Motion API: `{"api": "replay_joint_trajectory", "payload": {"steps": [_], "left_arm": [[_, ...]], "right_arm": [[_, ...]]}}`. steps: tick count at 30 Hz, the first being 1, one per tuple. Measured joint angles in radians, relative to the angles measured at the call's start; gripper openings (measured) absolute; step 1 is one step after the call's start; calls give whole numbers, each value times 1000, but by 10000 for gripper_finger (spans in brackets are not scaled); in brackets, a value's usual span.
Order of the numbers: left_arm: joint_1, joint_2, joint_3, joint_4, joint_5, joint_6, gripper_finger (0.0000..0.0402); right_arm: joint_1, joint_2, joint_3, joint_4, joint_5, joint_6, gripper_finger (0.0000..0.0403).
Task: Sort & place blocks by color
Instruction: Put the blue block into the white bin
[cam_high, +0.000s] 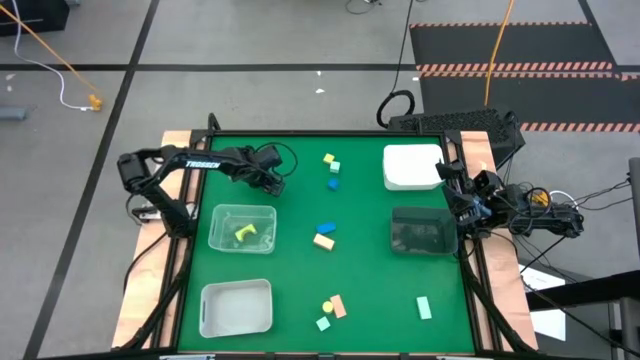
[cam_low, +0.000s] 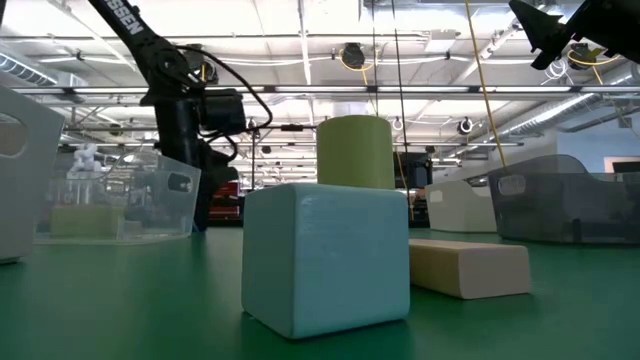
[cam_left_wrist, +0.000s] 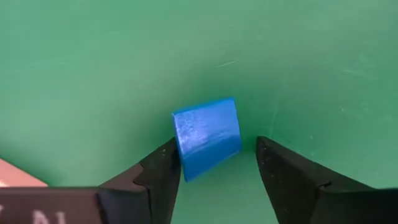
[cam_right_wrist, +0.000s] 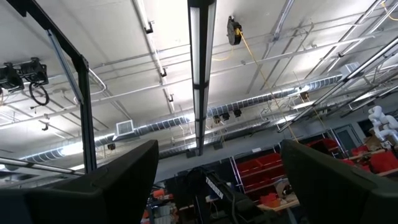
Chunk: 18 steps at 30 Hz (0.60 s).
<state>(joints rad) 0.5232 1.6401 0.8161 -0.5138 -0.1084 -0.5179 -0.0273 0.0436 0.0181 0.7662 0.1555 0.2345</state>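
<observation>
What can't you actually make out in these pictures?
- High view: the left claw covers the blue block between its open fingers. The left wrist view doesn't show whether the block is lifted.
- High view: what's inside the dark tub, murky through tinted plastic and too small.
- Low view: the mint cube up front hides the base of the yellow piece behind it.
- Right wrist view: the right claw faces the ceiling, so no table shows.
</observation>
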Motion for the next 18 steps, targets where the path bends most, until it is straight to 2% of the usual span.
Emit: {"api": "replay_joint_trajectory", "payload": {"steps": [7,15,18], "left_arm": [[0,7,-1,13,7,26,138],[9,-21,-6,86,1,43,124],[9,-24,-6,105,21,32,98]], "right_arm": [[0,0,0,0,0,0,331],[0,0,0,0,0,0,331],[0,0,0,0,0,0,331]]}}
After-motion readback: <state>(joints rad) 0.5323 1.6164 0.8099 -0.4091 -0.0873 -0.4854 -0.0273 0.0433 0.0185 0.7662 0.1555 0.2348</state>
